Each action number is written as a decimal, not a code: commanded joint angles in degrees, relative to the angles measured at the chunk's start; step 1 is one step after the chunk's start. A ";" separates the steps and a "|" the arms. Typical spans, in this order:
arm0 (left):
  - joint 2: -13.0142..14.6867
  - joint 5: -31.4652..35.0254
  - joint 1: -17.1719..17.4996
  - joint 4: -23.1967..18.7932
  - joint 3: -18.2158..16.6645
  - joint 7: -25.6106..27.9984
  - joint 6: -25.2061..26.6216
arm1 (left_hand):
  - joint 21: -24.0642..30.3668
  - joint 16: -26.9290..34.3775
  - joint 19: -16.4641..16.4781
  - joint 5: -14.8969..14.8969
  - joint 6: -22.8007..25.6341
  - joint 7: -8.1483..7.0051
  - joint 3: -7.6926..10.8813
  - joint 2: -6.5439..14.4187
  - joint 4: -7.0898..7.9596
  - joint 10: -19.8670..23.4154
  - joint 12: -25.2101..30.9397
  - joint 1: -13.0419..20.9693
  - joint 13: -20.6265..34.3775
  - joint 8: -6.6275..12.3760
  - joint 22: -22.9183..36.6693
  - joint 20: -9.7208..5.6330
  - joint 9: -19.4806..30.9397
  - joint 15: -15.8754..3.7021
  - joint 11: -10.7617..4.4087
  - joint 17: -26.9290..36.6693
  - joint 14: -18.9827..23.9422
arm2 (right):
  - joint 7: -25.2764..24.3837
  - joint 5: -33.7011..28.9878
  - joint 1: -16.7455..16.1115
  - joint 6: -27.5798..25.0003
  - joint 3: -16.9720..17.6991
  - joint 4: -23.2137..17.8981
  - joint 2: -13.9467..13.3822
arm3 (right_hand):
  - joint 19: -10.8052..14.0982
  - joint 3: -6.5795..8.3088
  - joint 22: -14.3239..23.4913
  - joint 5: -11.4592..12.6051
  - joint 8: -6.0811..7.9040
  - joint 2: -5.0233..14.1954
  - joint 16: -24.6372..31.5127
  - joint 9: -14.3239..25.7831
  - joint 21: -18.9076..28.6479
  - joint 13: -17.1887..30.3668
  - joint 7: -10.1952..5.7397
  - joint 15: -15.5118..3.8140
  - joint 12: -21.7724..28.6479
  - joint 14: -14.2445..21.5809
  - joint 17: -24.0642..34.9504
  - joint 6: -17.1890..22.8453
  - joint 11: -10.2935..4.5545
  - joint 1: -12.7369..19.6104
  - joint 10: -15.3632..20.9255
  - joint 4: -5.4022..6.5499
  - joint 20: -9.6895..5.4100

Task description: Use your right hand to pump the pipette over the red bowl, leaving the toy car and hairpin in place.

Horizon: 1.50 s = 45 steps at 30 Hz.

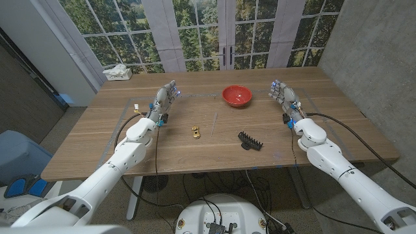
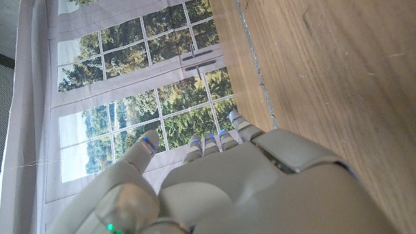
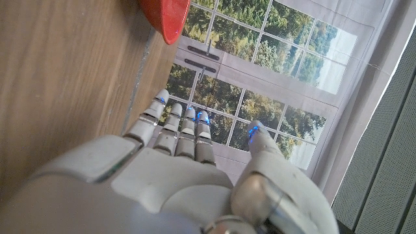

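Note:
The red bowl (image 1: 236, 95) stands at the table's far middle; its rim (image 3: 166, 16) also shows in the right wrist view. A thin, pale pipette (image 1: 215, 120) lies on the wood in front of the bowl, faint and hard to make out. Nearer the front edge sit a small yellow toy car (image 1: 195, 132) and a black toothed hairpin (image 1: 249, 141). My right hand (image 1: 284, 97) (image 3: 188, 175) stands to the right of the bowl, fingers apart and holding nothing. My left hand (image 1: 166, 97) (image 2: 227, 182) stands at the left, fingers likewise apart and holding nothing.
A small white and yellow object (image 1: 136, 107) lies left of my left hand. A tissue box (image 1: 117, 73) sits at the far left corner. Windows and curtains stand behind the wooden table (image 1: 97, 140). Cables hang at the front edge.

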 commanded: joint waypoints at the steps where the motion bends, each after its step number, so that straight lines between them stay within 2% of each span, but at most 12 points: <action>1: 0.11 0.41 0.24 -0.84 0.18 0.34 -0.04 | 0.33 0.29 0.73 0.22 0.25 0.07 0.14 2.75 -0.53 0.37 0.32 0.61 0.27 0.25 0.25 -0.04 0.22 -0.69 -0.27 0.16 0.38 | -3.25 -4.60 -0.82 -1.64 -0.38 -3.57 -2.10 | 0.54 0.23 0.25 0.56 0.33 -0.11 0.51 0.28 0.19 0.26 0.24 0.08 0.40 0.45 0.28 0.60 0.03 0.69 0.40 -0.46 0.02; 21: 1.32 0.66 1.86 -3.02 -0.24 0.49 -0.51 | 0.28 0.24 1.33 0.14 0.66 0.14 0.23 2.79 -1.35 0.77 0.35 0.81 0.28 0.25 0.31 0.03 0.25 -0.67 -0.18 0.20 0.76 | -8.54 -13.42 -2.93 -7.57 -1.32 -12.38 -5.95 | 0.74 0.54 0.34 0.97 0.38 -0.01 0.90 0.32 0.26 0.34 -0.01 -0.27 0.49 0.74 0.86 1.34 -0.32 1.41 1.06 -1.39 -0.05; 38: 1.33 -0.31 2.14 -2.37 -0.78 -0.42 -1.13 | 0.37 0.40 2.19 0.05 1.07 0.41 0.28 2.79 -1.78 1.17 0.39 0.74 0.30 0.29 0.36 0.75 0.28 -0.42 -0.07 0.29 1.51 | -10.92 -21.19 -1.81 -15.25 -3.62 -18.08 -8.06 | 1.19 1.19 0.36 1.47 0.53 0.21 1.26 0.34 0.41 0.38 -0.31 -0.84 0.65 1.23 1.20 2.19 -0.64 2.78 1.88 -2.49 -0.09; 40: 1.11 -0.80 2.30 -2.34 -1.00 -0.15 -0.93 | 0.38 0.58 2.37 0.04 1.37 0.45 0.29 2.97 -1.63 1.32 0.41 0.57 0.31 0.37 0.37 0.93 0.28 -0.13 0.08 0.39 1.97 | -11.25 -22.18 -1.61 -16.50 -3.97 -18.85 -8.22 | 1.28 1.27 0.36 1.53 0.52 0.23 1.30 0.34 0.45 0.39 -0.36 -0.96 0.69 1.27 1.23 2.20 -0.58 2.95 2.02 -2.61 -0.06; 41: 0.92 -1.00 2.35 -2.24 -1.12 0.08 -0.90 | 0.33 0.82 2.59 0.20 2.20 0.80 0.78 4.80 -0.62 2.00 0.57 0.30 0.32 0.54 0.43 1.70 0.31 0.43 0.69 0.65 2.64 | -11.45 -22.76 -1.52 -16.86 -4.16 -19.09 -8.27 | 1.32 1.32 0.36 1.57 0.52 0.25 1.35 0.35 0.46 0.39 -0.40 -1.07 0.71 1.37 1.25 2.25 -0.66 3.05 2.10 -2.67 -0.08; 42: 0.77 -1.20 2.30 -1.92 -1.18 -0.12 -1.08 | 0.42 1.02 3.08 0.37 3.00 0.85 1.33 5.68 0.06 2.57 0.68 0.32 0.31 0.70 0.46 1.84 0.32 0.47 0.77 0.73 3.35 | -11.69 -23.55 -1.38 -17.65 -4.43 -19.55 -8.45 | 1.45 1.40 0.37 1.63 0.52 0.27 1.45 0.35 0.51 0.40 -0.47 -1.19 0.71 1.58 1.29 2.30 -0.76 3.22 2.14 -2.77 -0.08; 45: 0.56 -1.52 2.04 -1.35 -1.28 -0.48 -1.23 | 0.48 1.09 3.48 0.55 3.96 0.91 1.97 6.11 0.71 3.54 0.92 0.45 0.31 0.87 0.48 1.51 0.33 0.19 0.55 0.76 3.85 | -12.38 -25.08 -1.13 -19.29 -4.92 -20.39 -8.47 | 1.65 1.59 0.38 1.77 0.52 0.32 1.61 0.35 0.58 0.41 -0.55 -1.42 0.74 1.86 1.38 2.43 -0.77 3.65 2.35 -3.01 -0.10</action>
